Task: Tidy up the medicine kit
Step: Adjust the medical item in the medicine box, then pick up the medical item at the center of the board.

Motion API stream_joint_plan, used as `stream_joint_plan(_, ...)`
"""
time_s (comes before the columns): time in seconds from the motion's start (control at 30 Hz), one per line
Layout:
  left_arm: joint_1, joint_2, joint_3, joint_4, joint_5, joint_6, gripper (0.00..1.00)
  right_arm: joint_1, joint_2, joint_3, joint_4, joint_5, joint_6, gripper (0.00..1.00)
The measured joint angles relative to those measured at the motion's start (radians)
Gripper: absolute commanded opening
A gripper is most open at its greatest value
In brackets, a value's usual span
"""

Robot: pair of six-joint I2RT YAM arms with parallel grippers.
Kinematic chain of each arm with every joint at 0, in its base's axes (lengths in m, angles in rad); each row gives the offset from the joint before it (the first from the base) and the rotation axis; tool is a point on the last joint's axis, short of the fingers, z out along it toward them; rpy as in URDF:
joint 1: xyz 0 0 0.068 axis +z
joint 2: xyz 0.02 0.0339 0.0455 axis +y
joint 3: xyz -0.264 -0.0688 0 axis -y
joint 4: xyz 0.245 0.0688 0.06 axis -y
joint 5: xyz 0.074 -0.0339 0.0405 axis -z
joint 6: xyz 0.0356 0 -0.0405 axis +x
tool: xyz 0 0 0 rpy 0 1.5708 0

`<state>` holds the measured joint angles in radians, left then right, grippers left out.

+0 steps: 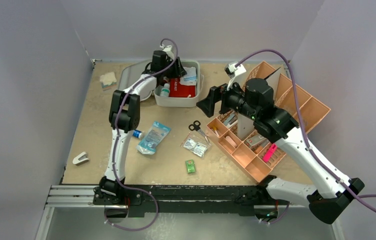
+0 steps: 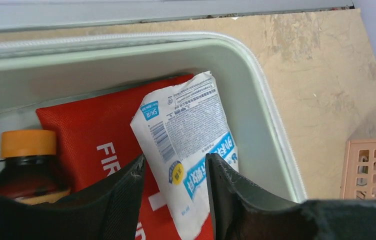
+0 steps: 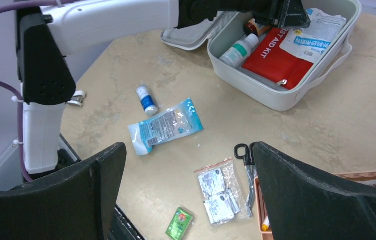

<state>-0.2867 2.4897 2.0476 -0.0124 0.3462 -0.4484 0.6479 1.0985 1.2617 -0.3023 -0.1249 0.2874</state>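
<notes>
My left arm reaches far across the table [image 1: 94,116], elbow raised, wrist bent down over the medicine kit [image 1: 177,103], which sits open at the far middle with its lid [image 3: 191,37] lying flat to the left. My left gripper [image 2: 175,160] hangs inside the case. Its fingers [image 2: 126,200] stand partway apart, with a white printed packet [image 2: 186,125] showing in the gap. The packet lies on a red first-aid pouch [image 2: 88,132]. I cannot tell whether my pads touch the packet, but they do not pinch it. An orange-capped brown bottle [image 2: 28,160] lies just beside my left finger, and a white bottle with a teal label band lies against the case's near wall.

My right arm bends in from the right over the orange compartmented tray [image 1: 303,97], forearm pointing left. My right gripper [image 1: 215,101] hovers above the table between the tray and the kit, jaws spread wide and holding nothing. Below it lie black-handled scissors [image 3: 246,155] beside the tray's edge.
</notes>
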Motion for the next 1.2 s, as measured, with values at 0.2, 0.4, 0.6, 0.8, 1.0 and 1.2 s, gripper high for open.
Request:
stream_joint_plan(0.2,-0.002,-0.106,0.000,-0.109,-0.029,0.070,0.48,0.000,-0.027,-0.006,-0.001,-0.003,0.002,0.99)
stream_joint_plan(0.4,-0.003,-0.258,-0.051,-0.242,-0.037,0.112,0.48,0.000,-0.074,-0.011,-0.001,-0.002,0.008,0.99)
stream_joint_plan(0.6,-0.004,-0.497,-0.238,-0.430,-0.047,0.155,0.48,0.000,-0.091,-0.019,-0.044,0.010,0.020,0.99)
stream_joint_plan(0.8,-0.011,-0.723,-0.479,-0.643,-0.082,0.200,0.48,0.000,-0.116,-0.040,-0.080,0.028,0.032,0.99)
stream_joint_plan(1.0,-0.040,-0.887,-0.727,-0.786,-0.144,0.206,0.50,0.000,-0.179,-0.079,-0.081,0.027,0.035,0.99)
stream_joint_plan(1.2,-0.101,-0.932,-0.834,-0.840,-0.196,0.206,0.50,0.000,-0.196,-0.088,-0.079,0.027,0.034,0.99)
